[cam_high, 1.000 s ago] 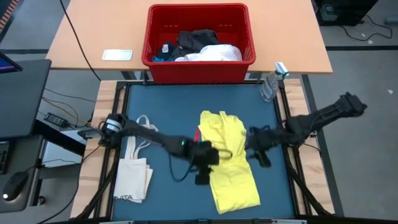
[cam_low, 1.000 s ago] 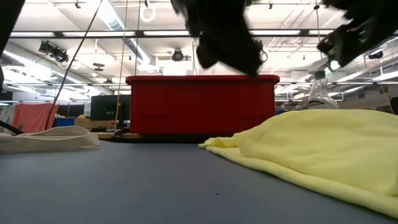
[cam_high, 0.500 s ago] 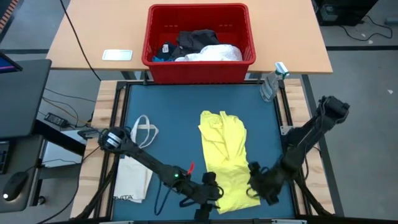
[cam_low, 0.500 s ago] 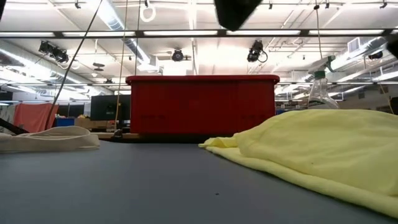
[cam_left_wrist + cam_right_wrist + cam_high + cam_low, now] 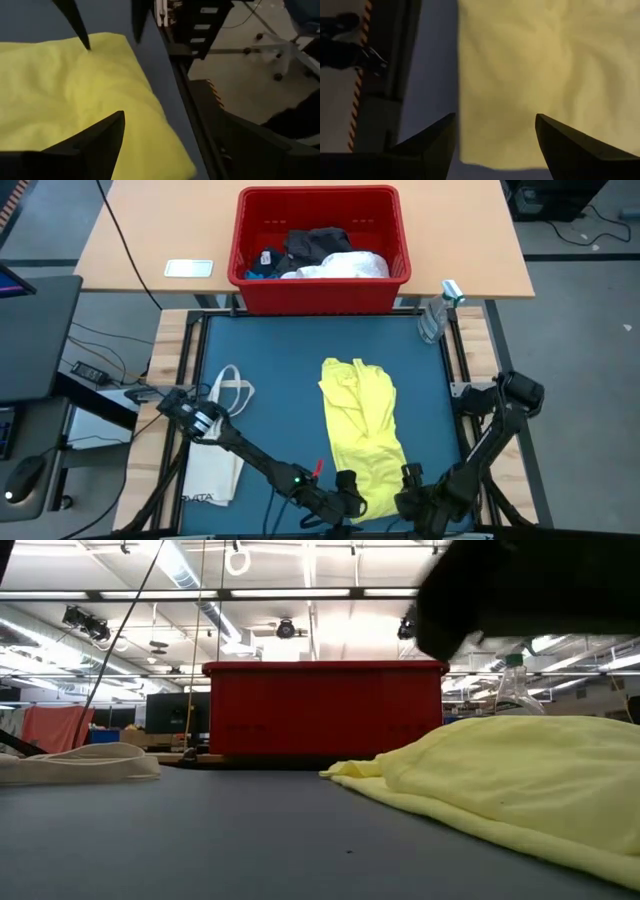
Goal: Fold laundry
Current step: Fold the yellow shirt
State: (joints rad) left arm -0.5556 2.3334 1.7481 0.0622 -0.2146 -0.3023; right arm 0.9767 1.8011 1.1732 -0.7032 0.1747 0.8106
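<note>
From above, the yellow garment (image 5: 364,435) lies lengthwise in the middle of the blue table (image 5: 280,360), its near hem at the near edge, where the left gripper (image 5: 347,492) and the right gripper (image 5: 412,490) flank its two near corners; that placement reads as readying to lift the hem and fold it toward the far side. The remaining laundry (image 5: 322,255) is piled in the red bin (image 5: 250,285) on the far desk, a cream tote bag (image 5: 213,465) lies at the table's left, and a plastic bottle (image 5: 437,315) stands at the far right corner. The low view adds what the overhead cannot: the garment (image 5: 510,785) humps up off the surface rather than lying flat, with a dark arm blurred above it. The left wrist view shows the garment's corner (image 5: 90,105) beside the table edge and that gripper's fingers (image 5: 95,137) spread apart. The right wrist view shows its fingers (image 5: 432,142) likewise parted, empty, straddling the hem (image 5: 520,100) just above the cloth.
</note>
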